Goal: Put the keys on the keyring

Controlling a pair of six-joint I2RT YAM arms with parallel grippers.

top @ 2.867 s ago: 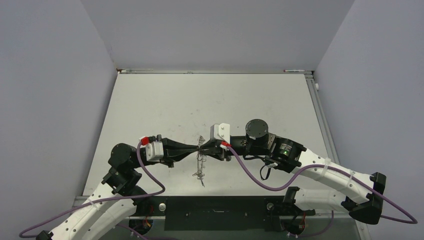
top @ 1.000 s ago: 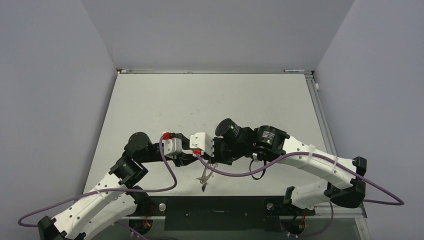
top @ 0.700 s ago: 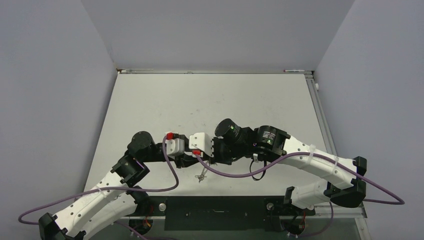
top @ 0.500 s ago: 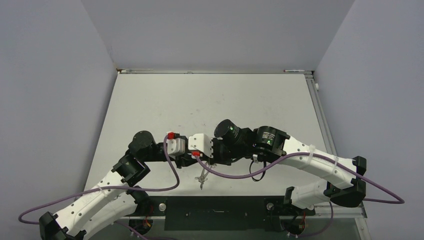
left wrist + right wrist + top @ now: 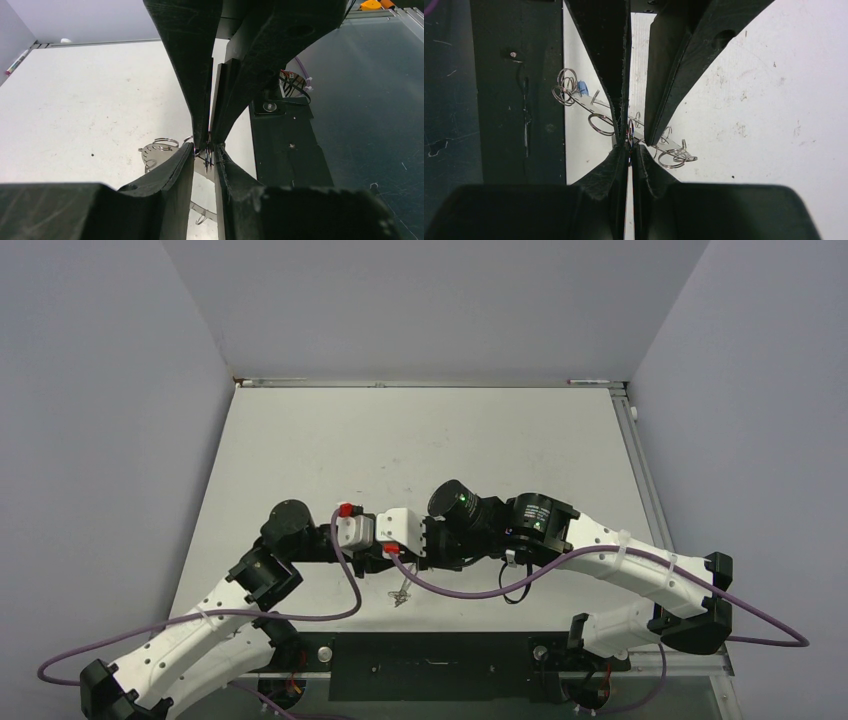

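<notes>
The keyring [image 5: 400, 592] hangs just below where my two grippers meet tip to tip near the table's front edge. It is a flat grey ring with wire loops [image 5: 600, 124] and a small blue tag [image 5: 582, 88], and part of it shows in the left wrist view [image 5: 154, 150]. My right gripper [image 5: 629, 148] is shut on a thin wire loop of the ring; it also shows from above [image 5: 392, 556]. My left gripper [image 5: 204, 152] stands with a narrow gap, its fingers on either side of that loop. The key is too small to make out.
The black base strip [image 5: 430, 652] lies just in front of the hanging ring, and shows in the left wrist view [image 5: 285, 140]. White tabletop [image 5: 420, 440] stretches behind the arms. A purple cable [image 5: 460, 590] loops under the right wrist.
Both grippers moved from mid-table toward the near edge with the ring. Over the last second the left arm pushed slightly right, closing onto the right gripper's tips.
</notes>
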